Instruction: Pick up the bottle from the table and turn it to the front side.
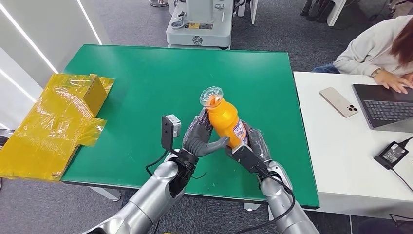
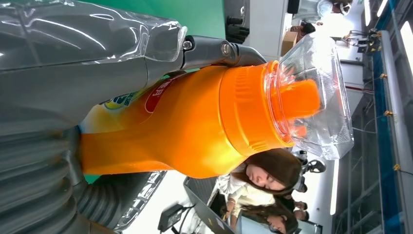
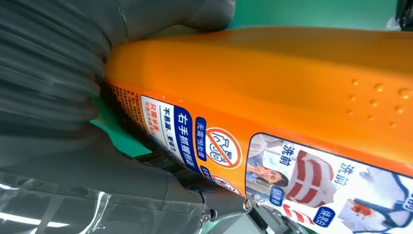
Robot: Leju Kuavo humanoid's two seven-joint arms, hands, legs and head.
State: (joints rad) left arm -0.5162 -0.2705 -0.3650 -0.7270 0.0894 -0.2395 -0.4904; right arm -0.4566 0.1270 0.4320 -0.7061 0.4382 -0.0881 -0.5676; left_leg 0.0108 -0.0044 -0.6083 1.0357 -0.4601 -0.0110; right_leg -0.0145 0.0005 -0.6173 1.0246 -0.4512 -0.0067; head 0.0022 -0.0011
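An orange bottle (image 1: 225, 119) with a clear cap is lifted above the green table (image 1: 146, 78), tilted with its cap away from me. My left hand (image 1: 200, 136) grips its left side, thumb pressed across the lower body. My right hand (image 1: 251, 145) holds the right side and base. Seen from the left wrist, the bottle (image 2: 195, 126) shows its orange neck and clear cap between my left hand's fingers (image 2: 214, 48) and ribbed cover. From the right wrist, the bottle's (image 3: 272, 83) printed back label faces the camera beside my right hand (image 3: 53, 97).
A yellow wrapped carton (image 1: 58, 117) lies over the table's left edge. A white desk (image 1: 341, 156) on the right holds a phone (image 1: 339, 102), laptop (image 1: 384, 105) and charger (image 1: 392, 153); a person (image 1: 375, 48) works there. A grey machine (image 1: 199, 24) stands behind the table.
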